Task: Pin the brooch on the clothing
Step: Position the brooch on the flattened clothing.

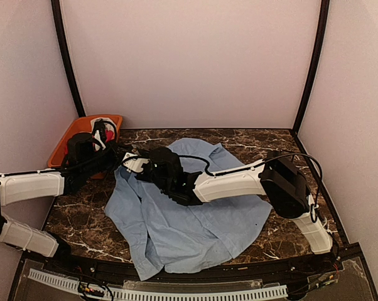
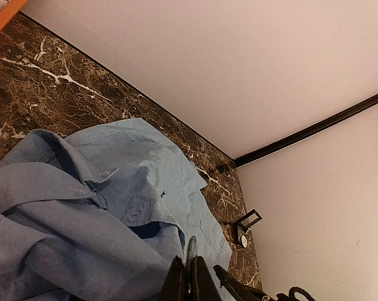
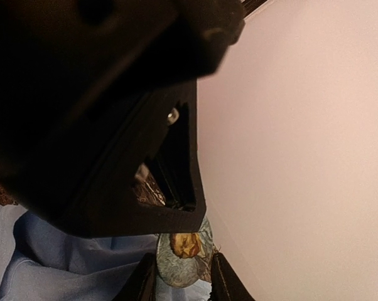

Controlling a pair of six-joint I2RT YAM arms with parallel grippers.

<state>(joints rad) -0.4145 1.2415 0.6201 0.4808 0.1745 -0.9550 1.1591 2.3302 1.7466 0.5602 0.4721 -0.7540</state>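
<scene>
The clothing, a light blue collared shirt [image 1: 189,219], lies spread on the marble table, its collar at the back left. Both arms meet over the collar. My left gripper [image 1: 130,148] is shut on the brooch, which in the left wrist view is a thin edge [image 2: 191,248] sticking up between the gripper's fingers [image 2: 190,266]. In the right wrist view the brooch [image 3: 186,260] is an oval with a blue-grey pattern and a yellow figure. My right gripper [image 3: 183,281] is closing on its two side edges, just above the shirt [image 3: 51,263]. The left gripper's black body hides the brooch's top.
An orange bin [image 1: 68,135] with red, black and white garments stands at the back left, beside the left arm. A small black stand with a round disc [image 2: 244,227] sits on the table past the shirt's edge, near the wall. Walls close in the table on three sides.
</scene>
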